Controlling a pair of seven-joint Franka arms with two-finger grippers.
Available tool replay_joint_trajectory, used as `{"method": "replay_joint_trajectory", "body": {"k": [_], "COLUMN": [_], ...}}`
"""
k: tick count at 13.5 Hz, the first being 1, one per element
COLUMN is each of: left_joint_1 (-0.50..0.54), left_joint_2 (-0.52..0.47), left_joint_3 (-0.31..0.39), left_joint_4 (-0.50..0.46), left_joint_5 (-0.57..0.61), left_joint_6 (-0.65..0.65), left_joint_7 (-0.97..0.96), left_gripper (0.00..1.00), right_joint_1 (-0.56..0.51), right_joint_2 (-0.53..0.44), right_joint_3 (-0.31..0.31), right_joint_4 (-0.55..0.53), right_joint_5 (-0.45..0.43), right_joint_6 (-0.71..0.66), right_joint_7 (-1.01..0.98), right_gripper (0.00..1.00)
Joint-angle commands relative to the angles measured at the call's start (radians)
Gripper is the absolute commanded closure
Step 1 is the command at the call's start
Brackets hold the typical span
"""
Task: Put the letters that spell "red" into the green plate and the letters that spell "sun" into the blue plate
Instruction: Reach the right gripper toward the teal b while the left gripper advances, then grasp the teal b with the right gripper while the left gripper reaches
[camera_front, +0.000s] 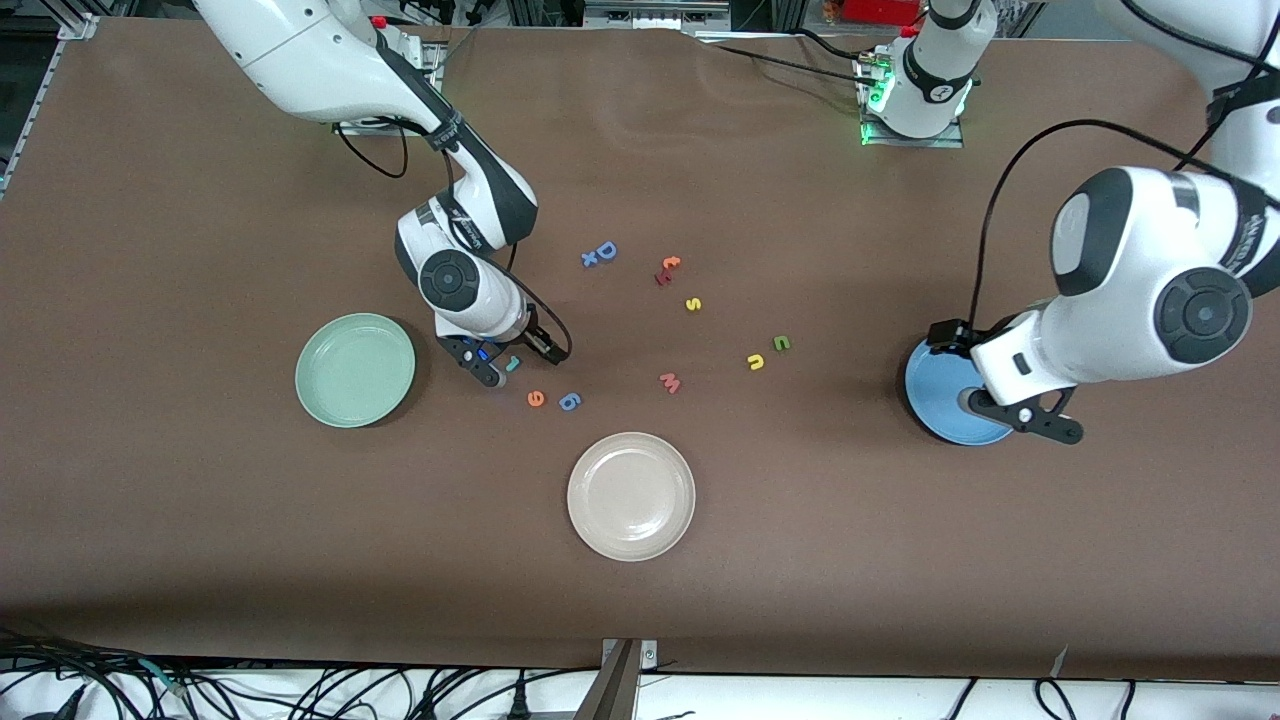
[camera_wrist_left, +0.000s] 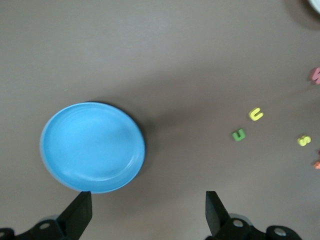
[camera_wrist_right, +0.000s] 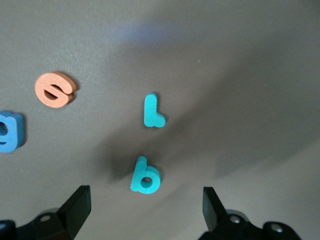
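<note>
Right gripper (camera_front: 512, 362): you had it low over the table between the green plate and the loose letters, fingers spread wide, pinching nothing.
Under it: the right wrist view showed the teal "r" (camera_wrist_right: 153, 111) and teal "d" (camera_wrist_right: 145, 176) lying flat on the table between the fingers (camera_wrist_right: 76, 206), touching neither.
Teal "r" in front view (camera_front: 512, 364): visible right at the fingertips; the "d" was hidden there by the gripper.
Orange "e" (camera_front: 536, 399): on the table just beside the blue 6-like letter (camera_front: 570, 402), both nearer the front camera than the right gripper.
Green plate (camera_front: 355, 369): toward the right arm's end, no letters in it.
Left gripper (camera_wrist_left: 147, 212): you had it moving high over the blue plate's edge, fingers spread wide, holding nothing.
Blue plate (camera_wrist_left: 92, 147): toward the left arm's end, no letters in it.
Yellow "s" (camera_front: 693, 304): mid-table, lying apart.
Yellow "u" (camera_front: 755, 362) and green "n" (camera_front: 781, 343): near each other, between the "s" and the blue plate.
Other stuff: white plate (camera_front: 631, 496) nearest the front camera; pink "w" (camera_front: 670, 382); blue "D" (camera_front: 600, 253); orange and dark red letters (camera_front: 667, 270) touching each other.
</note>
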Motion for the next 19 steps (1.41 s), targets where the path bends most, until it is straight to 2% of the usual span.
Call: {"method": "replay_joint_trajectory", "body": {"k": [1,2,3,4,7,10,11,14,15,17,19], "left_joint_1": [-0.033,-0.045,-0.054,-0.071,-0.102,-0.106,-0.129,-0.175,-0.178,-0.194,-0.208], "left_joint_2": [0.044,0.051,0.061,0.071,0.072,0.037,0.025,0.011,-0.012,-0.040,-0.049], "left_joint_3": [0.012,0.012,0.012,0.012,0.012,0.012,0.012,0.012,0.012,0.011,0.005], "left_joint_4": [0.010,0.007,0.005,-0.004,-0.047,-0.180,-0.220,-0.286,-0.350,-0.444,-0.467], "left_joint_5": [-0.032,-0.031,-0.031,-0.028,-0.023,-0.023,-0.021,-0.021,-0.021,-0.021,-0.021], "left_joint_6": [0.041,0.045,0.058,0.068,0.116,0.229,0.267,0.338,0.413,0.513,0.522], "left_joint_7": [-0.024,-0.042,-0.071,-0.105,-0.169,-0.185,-0.218,-0.335,-0.337,-0.359,-0.401], "left_gripper": [0.00,0.00,0.00,0.00,0.00,0.00,0.00,0.00,0.00,0.00,0.00], "right_joint_1": [0.008,0.010,0.010,0.011,0.011,0.011,0.013,0.011,0.011,0.011,0.011], "right_joint_2": [0.014,0.015,0.017,0.019,0.032,0.045,0.046,0.045,0.045,0.045,0.043], "right_joint_3": [-0.002,-0.004,-0.002,-0.004,-0.005,-0.007,-0.007,-0.007,-0.007,-0.007,-0.009], "right_joint_4": [-0.003,-0.003,-0.004,-0.004,-0.006,-0.006,-0.006,-0.006,-0.006,-0.006,-0.006], "right_joint_5": [0.013,0.013,0.013,0.013,0.010,0.009,0.009,0.009,0.009,0.009,0.009], "right_joint_6": [0.032,0.032,0.032,0.034,0.058,0.081,0.083,0.083,0.083,0.081,0.080], "right_joint_7": [0.016,0.023,0.029,0.029,0.029,0.029,0.029,0.029,0.029,0.029,0.029], "right_gripper": [0.02,0.07,0.17,0.21,0.21,0.22,0.29,0.67,0.79,0.90,0.91]}}
